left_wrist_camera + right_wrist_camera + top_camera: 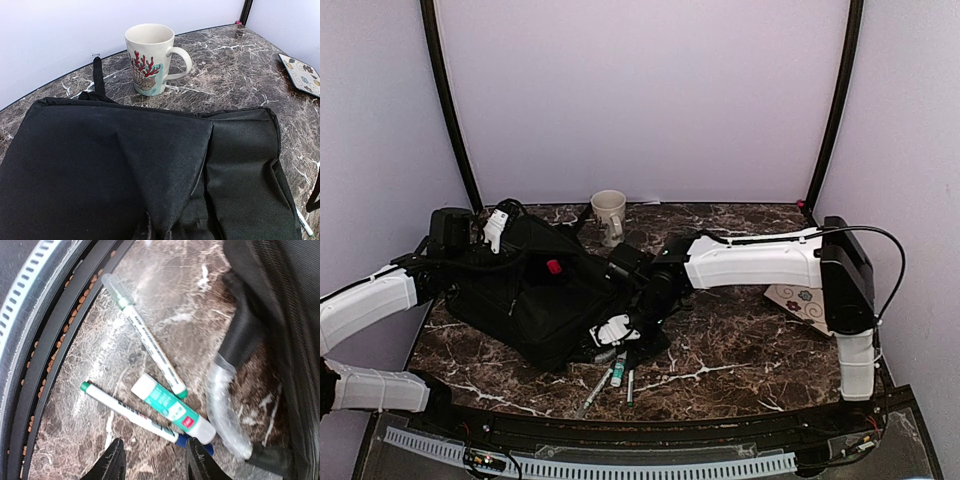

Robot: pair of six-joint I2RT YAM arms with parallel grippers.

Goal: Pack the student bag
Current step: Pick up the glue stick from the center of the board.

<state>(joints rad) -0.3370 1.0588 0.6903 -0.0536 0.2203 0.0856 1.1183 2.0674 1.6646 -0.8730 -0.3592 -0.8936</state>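
Black fabric: the student bag (530, 290) is laid flat on the counter (740, 350), directly under the left hand (500, 235) and close beside the right hand (156, 462).
Grip on the bag: the left hand is closed. Its fingers are only just seen in its own view, but the cloth is drawn up into a ridge toward it, so a pinch on the bag is judged likely, to steady it or lift a flap.
Reach for the pens: the right hand is held partly open and low over the counter, with nothing between its fingers (114, 462). The gap is judged to be set for one thin pen.
Probable pick: the blue-capped marker (130, 412) is laid just ahead of the right hand, its blue end nearest the gap.
Crowding risk: the green-and-white stick (172, 410) is laid close against that marker, slightly further from the hand.
Waiting item: the clear-capped marker (145, 340) is laid further ahead, apart from the fingers.
Bag edge: the curved handle (225, 405) is seen beside the right hand.
Bystander: the mug (150, 60) is stood upright beyond the left hand, past the bag.
Progress: packing is judged unfinished, since the pens are seen outside the bag.
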